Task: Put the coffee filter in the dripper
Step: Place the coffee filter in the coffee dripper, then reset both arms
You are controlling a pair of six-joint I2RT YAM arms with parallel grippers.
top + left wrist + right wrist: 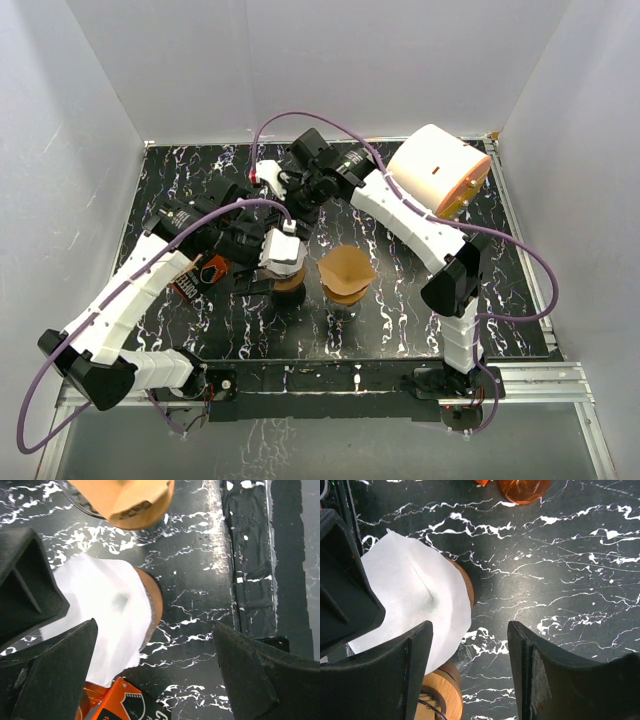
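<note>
The coffee filter (410,590) is matt white paper, the dripper (466,585) smooth brown wood, the table (570,570) glossy black marbling.

Coffee filter (284,250) on dripper (291,290), second dripper (346,275) just right, packet (205,272) left, canister (437,170) back right

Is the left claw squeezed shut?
No, the left gripper stands wide open, with the black table showing between its fingers.

One white filter (283,248), one brown filter (345,268), one round container (435,168), one orange packet (203,272)
</note>
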